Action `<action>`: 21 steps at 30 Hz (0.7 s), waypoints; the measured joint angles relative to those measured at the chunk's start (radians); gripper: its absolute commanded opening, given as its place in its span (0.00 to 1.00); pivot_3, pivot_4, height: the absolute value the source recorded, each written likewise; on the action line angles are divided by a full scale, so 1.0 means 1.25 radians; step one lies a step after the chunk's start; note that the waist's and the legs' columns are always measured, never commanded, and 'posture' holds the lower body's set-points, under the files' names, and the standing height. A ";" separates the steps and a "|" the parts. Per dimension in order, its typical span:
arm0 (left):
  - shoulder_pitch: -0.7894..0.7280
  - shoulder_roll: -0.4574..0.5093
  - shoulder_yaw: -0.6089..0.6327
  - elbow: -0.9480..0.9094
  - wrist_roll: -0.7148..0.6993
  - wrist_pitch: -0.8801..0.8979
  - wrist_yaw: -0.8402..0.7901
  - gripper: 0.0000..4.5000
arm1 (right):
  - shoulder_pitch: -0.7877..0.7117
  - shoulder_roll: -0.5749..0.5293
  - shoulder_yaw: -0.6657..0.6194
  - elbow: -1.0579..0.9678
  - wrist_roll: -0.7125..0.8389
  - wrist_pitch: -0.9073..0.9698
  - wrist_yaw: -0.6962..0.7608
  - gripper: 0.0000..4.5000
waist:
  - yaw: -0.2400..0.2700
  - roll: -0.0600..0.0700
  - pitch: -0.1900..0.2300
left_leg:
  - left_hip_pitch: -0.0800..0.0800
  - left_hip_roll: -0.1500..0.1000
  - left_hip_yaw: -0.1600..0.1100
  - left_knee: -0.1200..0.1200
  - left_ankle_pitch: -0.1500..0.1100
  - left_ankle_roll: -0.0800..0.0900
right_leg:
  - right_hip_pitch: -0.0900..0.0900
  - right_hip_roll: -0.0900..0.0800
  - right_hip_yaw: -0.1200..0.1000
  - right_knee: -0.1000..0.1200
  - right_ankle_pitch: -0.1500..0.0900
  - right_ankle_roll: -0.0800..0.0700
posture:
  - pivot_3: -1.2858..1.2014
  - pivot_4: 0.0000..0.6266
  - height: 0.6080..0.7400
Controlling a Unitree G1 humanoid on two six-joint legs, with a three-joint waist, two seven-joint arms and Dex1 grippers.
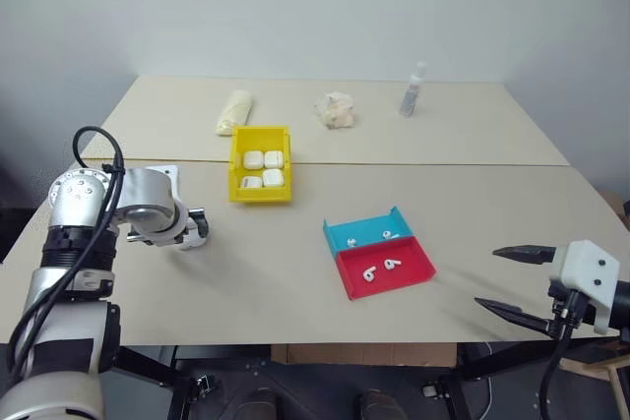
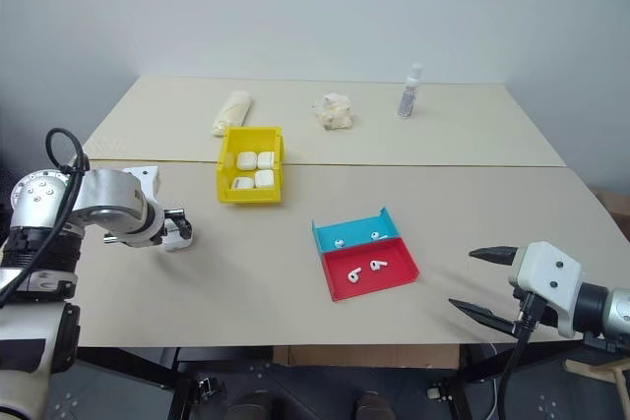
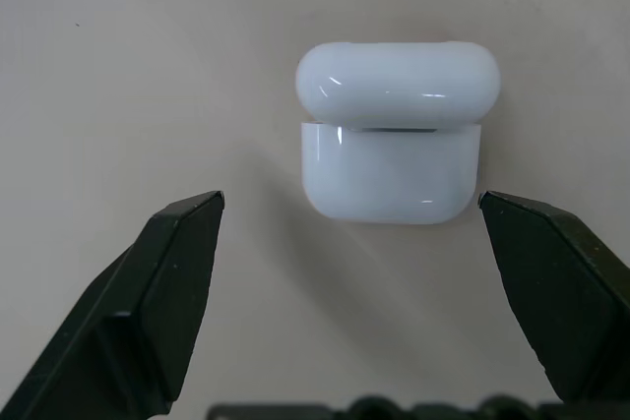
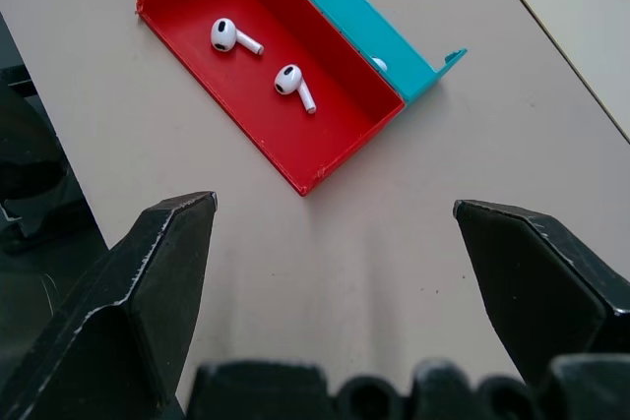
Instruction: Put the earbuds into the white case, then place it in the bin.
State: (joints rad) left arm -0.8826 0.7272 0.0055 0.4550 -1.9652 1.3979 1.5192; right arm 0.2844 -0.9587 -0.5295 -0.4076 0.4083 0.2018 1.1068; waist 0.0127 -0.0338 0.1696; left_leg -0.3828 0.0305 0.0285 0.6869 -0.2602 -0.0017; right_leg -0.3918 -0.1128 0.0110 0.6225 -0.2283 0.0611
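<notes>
The left tool (image 3: 349, 213) is shown spread wide and empty, its two black fingers (image 3: 167, 272) standing to either side of the white case (image 3: 394, 135), which lies on the bare tabletop (image 3: 148, 66) just ahead of the tips, lid slightly ajar, untouched. In the head view this tool sits at the left of the frame, pointed steeply down. The step in hand is judged to be the pick-up of the case: the tool should be lowered until the tips flank the lower body of the case, not the lid, and closed squarely across its flat sides, since the glossy shell may slip. The right tool (image 4: 335, 218) is likewise spread and empty, held at the lower right of the head view, facing the red-and-blue tray (image 4: 325, 169). The earbuds (image 4: 295, 86) lie in the tray's red half; two more are seen in the blue half. The yellow bin (image 1: 236, 169), upper centre-left, holds four closed cases (image 1: 264, 168).
</notes>
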 measured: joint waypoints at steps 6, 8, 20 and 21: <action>0.000 -0.022 0.013 0.008 0.000 -0.027 0.023 1.00 | 0.003 0.000 -0.001 -0.011 0.000 0.006 -0.002 0.99 | -0.001 0.000 0.000 | 0.000 0.000 0.000 0.000 0.000 0.000 | 0.000 0.000 0.000 0.000 0.000 0.000 | 0.52 0.24 1.00; 0.002 -0.019 0.011 0.003 0.000 -0.040 0.032 1.00 | 0.002 0.000 -0.001 -0.012 0.000 0.007 -0.004 0.99 | -0.001 0.000 0.000 | 0.000 0.000 0.000 0.000 0.000 0.000 | 0.000 0.000 0.000 0.000 0.000 0.000 | 0.52 0.24 1.00; 0.021 -0.018 0.013 -0.010 0.000 -0.068 0.038 1.00 | 0.000 0.003 -0.002 -0.014 -0.001 0.019 -0.012 0.99 | 0.001 0.000 0.000 | -0.001 0.000 0.000 -0.001 0.000 0.000 | 0.000 0.000 0.000 -0.001 0.000 0.000 | 0.52 0.24 1.00; 0.021 -0.018 0.012 -0.010 0.000 -0.070 0.038 1.00 | 0.000 0.003 -0.002 -0.014 -0.001 0.019 -0.014 0.99 | 0.001 0.000 0.000 | -0.001 0.000 0.000 -0.001 0.000 0.000 | 0.000 0.000 0.000 -0.001 0.000 0.000 | 0.52 0.24 1.00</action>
State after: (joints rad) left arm -0.8566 0.7050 0.0209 0.4427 -1.9654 1.3101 1.5671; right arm 0.2849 -0.9544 -0.5321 -0.4250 0.4072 0.2262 1.0888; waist 0.0134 -0.0341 0.1697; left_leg -0.3835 0.0304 0.0281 0.6862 -0.2600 -0.0021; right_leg -0.3923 -0.1128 0.0106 0.6218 -0.2283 0.0611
